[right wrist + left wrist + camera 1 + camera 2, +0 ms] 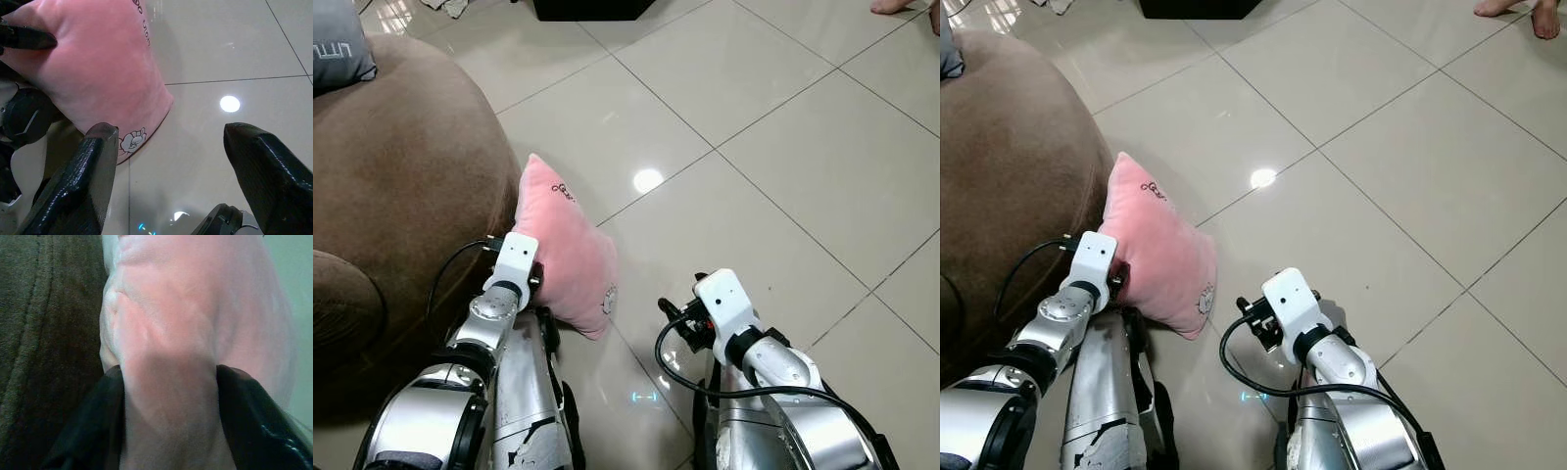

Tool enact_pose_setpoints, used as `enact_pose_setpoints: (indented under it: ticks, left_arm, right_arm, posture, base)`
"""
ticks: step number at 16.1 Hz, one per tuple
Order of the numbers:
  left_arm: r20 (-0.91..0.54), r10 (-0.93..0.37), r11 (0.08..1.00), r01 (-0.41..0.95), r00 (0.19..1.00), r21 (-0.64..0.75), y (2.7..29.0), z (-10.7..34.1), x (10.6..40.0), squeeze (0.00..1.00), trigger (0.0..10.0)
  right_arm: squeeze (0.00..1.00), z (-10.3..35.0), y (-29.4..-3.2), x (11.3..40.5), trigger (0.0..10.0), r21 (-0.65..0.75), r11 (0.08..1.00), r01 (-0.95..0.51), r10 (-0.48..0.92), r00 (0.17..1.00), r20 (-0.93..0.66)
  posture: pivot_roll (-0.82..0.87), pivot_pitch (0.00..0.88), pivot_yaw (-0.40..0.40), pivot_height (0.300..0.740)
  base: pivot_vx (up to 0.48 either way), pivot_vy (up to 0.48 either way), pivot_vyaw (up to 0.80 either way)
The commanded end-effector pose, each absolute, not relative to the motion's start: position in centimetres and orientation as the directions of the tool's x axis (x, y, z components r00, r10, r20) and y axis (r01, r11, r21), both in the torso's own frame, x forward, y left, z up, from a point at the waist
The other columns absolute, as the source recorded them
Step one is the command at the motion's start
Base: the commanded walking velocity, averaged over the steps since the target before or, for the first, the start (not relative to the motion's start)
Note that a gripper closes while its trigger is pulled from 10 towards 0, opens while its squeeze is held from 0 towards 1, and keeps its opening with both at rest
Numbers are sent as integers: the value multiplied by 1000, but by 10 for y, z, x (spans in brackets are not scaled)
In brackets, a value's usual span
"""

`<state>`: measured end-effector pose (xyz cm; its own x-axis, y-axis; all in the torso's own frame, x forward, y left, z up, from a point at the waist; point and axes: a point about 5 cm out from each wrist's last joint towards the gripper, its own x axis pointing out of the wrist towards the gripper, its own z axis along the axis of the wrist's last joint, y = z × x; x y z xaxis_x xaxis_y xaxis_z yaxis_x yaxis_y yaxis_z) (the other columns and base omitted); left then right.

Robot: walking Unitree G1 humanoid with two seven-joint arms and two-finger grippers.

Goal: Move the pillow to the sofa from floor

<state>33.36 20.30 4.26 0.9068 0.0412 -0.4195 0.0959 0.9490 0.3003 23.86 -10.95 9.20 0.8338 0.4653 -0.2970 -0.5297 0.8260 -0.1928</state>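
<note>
Left eye view: the left end effector [536,277] is clenched on the pink pillow [563,250], gripping the edge nearest the robot. Beyond the fingers the pillow stands tilted, its long axis running from a lower corner near the tile floor [754,176] up to a top corner pointing away from the robot and slightly toward the brown sofa [401,186], which lies just to the outer side of that end effector. Whether the lower corner touches the tiles cannot be told. The right end effector [668,315] hangs apart on the inner side, above the floor.

Right eye view: the same pillow leans close against the sofa's rounded front. A person's bare foot [1513,10] rests on the tiles far ahead.

Left wrist view: two black fingers [93,426] squeeze a fold of pink fabric, with sofa fabric immediately beside the grip.

Right wrist view: the right end effector is released, its fingers wide apart and holding nothing; the pillow's printed corner sits just beyond one fingertip [100,142].

Risks, as I judge them: the hold is only a pinch of soft cover at one edge, so the pillow could sag, swing or slip free during the lift. Its upper corner might also catch on the sofa front if raised too close.
</note>
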Motion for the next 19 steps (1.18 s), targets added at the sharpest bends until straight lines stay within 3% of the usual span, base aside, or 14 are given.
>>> enact_pose_setpoints:
  ticks: [1,15,19]
  left_arm:
    - [-452,39,955,99,891,278,204,35,328,0,0]
    - [-438,-27,971,127,899,200,192,38,333,0,0]
    - [-340,-202,972,229,919,43,172,51,340,0,0]
  right_arm:
    - [0,89,-108,234,10000,-183,820,-543,476,823,-309]
    - [0,83,-106,237,10000,-190,816,-546,476,822,-313]
    - [0,89,-111,236,10000,-159,853,-496,447,854,-267]
  posture:
    - [-63,302,65,496]
    - [-64,261,60,496]
    - [-77,186,66,496]
  base:
    - [0,0,0]
    - [0,0,0]
    - [0,0,0]
